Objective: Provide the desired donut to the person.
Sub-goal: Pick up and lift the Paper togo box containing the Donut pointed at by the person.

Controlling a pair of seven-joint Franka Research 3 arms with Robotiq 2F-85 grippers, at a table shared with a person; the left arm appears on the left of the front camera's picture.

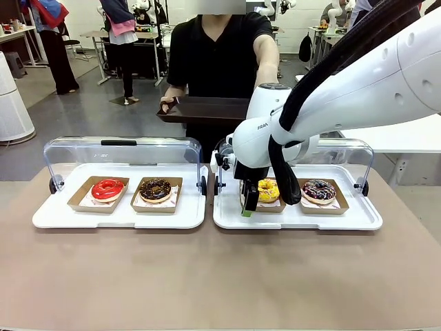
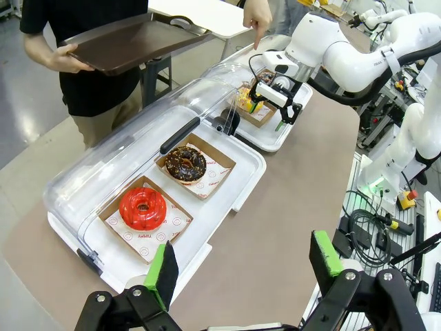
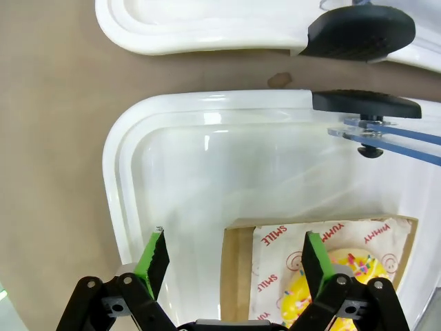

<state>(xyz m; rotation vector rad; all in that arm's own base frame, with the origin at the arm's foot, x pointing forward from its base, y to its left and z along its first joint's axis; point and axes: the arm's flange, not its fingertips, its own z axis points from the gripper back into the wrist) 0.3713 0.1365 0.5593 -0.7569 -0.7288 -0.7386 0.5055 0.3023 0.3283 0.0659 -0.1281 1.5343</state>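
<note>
While the person (image 1: pixel 217 62) stands at the far side of the worktop (image 1: pixel 207 276) with a dark serving tray (image 1: pixel 207 109) held in one hand, the other hand (image 2: pixel 257 15) points a finger down twd. the right white tray (image 1: pixel 296 219).

Right arm: extends across from the right side. The right tool (image 1: pixel 248 205) points down at the near-left corner of the card holder (image 3: pixel 238 238) that carries the yellow donut (image 1: pixel 269 189). Right wrist view: jaws well apart, gripping nothing. The holder's edge lies between the two green pads (image 3: pixel 155 258) — one pad over bare white tray, the other over the printed paper liner (image 3: pixel 275 241) just beside the donut. Contact w/ holder or tray: cannot tell.

Left arm: the left tool (image 2: pixel 243 265) hovers high above the worktop on the robot's side, near the left white tray (image 1: pixel 117 215). Its jaws are spread wide and it is empty.

Left tray: red donut (image 1: pixel 107 189) and chocolate donut (image 1: pixel 156 189) side by side, each in its own card holder. The clear lid (image 1: pixel 124 146) is raised behind them.

Right tray: the yellow donut sits on the left and a dark sprinkled donut (image 1: pixel 319 190) on the right, approx. level w/ each other, with the lid likewise up.
</note>
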